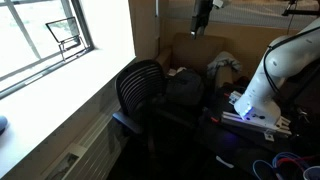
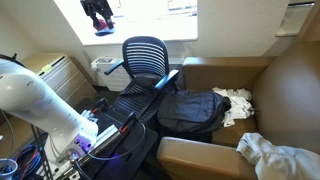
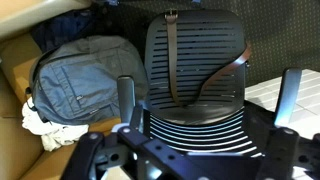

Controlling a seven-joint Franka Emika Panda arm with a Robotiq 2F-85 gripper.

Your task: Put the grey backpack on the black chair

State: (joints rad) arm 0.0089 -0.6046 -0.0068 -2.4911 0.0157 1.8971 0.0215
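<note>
The gripper (image 1: 203, 18) hung high above the black chair (image 1: 140, 85), jaws spread wide and holding nothing. In the wrist view, the ribbed backrest showed between its fingers (image 3: 125, 95). The grey backpack (image 2: 190, 110) lay off the chair, just beside the seat, with a pale cloth (image 2: 236, 102) against it.

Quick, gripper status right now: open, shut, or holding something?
Gripper: open, jaws wide apart, holding nothing. It hangs above the black ribbed office chair; the dark charcoal-grey fabric backpack lies beside it, untouched.
</note>
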